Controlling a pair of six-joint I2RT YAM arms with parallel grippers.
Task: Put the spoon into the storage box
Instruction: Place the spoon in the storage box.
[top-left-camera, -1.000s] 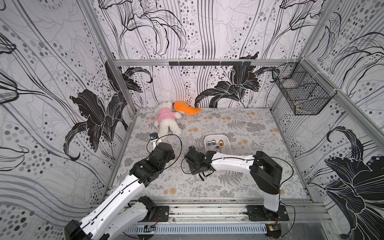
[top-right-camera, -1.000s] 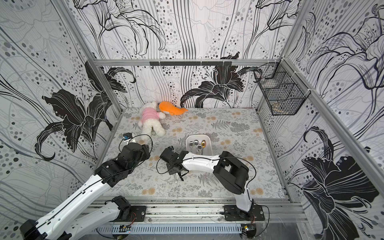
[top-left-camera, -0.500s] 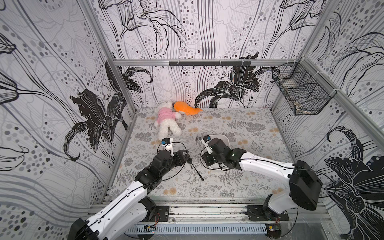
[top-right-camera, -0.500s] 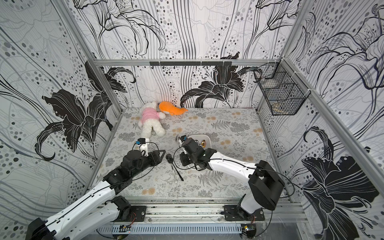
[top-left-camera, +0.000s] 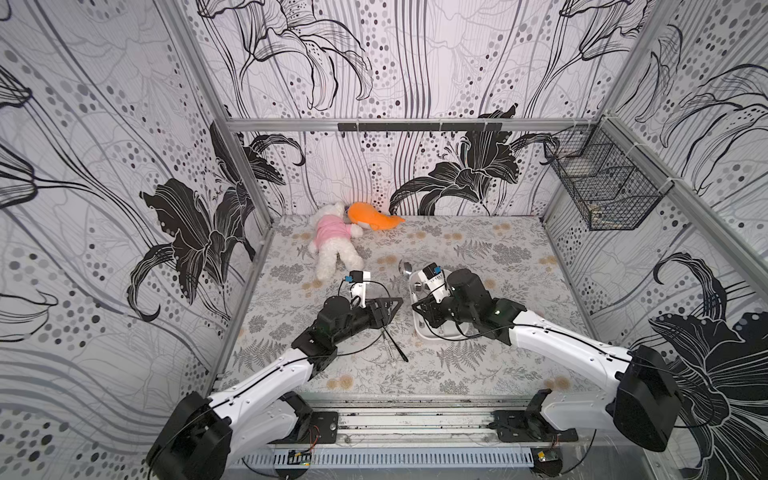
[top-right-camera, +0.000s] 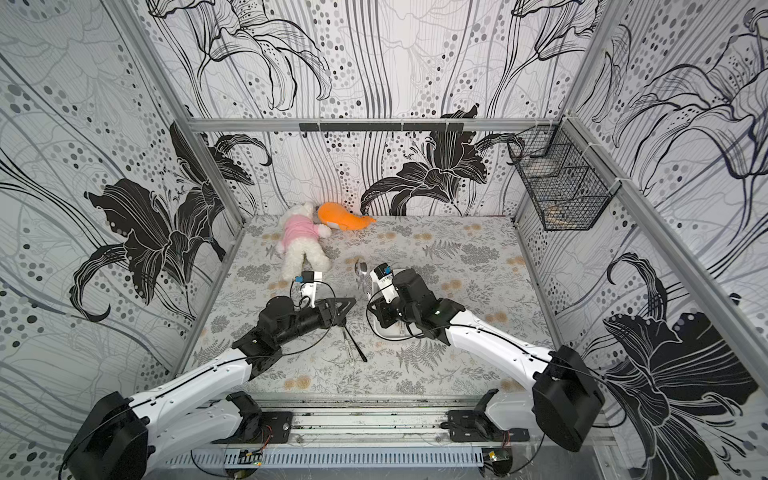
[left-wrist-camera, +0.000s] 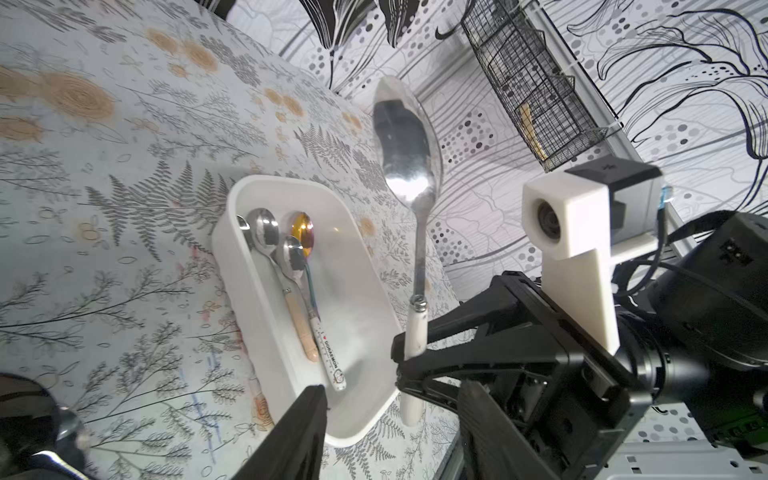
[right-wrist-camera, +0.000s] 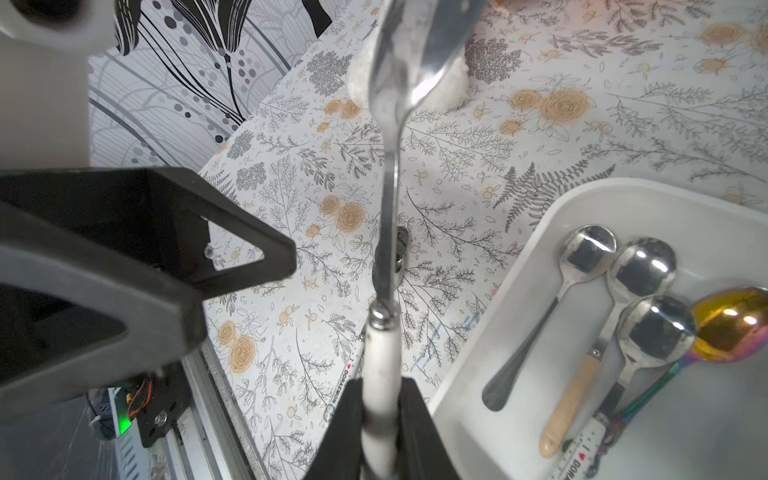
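My right gripper (right-wrist-camera: 380, 419) is shut on the white handle of a spoon (right-wrist-camera: 386, 199) and holds it off the table. Its steel bowl (top-left-camera: 404, 267) points toward the back wall. The spoon (left-wrist-camera: 417, 232) hangs just beside the long wall of the storage box (left-wrist-camera: 232, 232), a shallow white tray with several spoons lying in it. In both top views the right arm covers most of the storage box (top-left-camera: 428, 337) (top-right-camera: 384, 332). My left gripper (left-wrist-camera: 395, 436) (top-left-camera: 388, 307) stands open and empty, level with the right gripper (top-left-camera: 417, 306) and left of it.
Two loose utensils (top-left-camera: 395, 347), one black-handled, lie on the floral cloth between the arms. A plush bear in pink (top-left-camera: 332, 245) and an orange plush (top-left-camera: 372, 216) rest at the back left. A black wire-mesh basket (top-left-camera: 602, 187) hangs on the right wall.
The right gripper has lifted the spoon from the middle of the table and carried it back and right to the box's edge. The left arm has swung right toward the centre.
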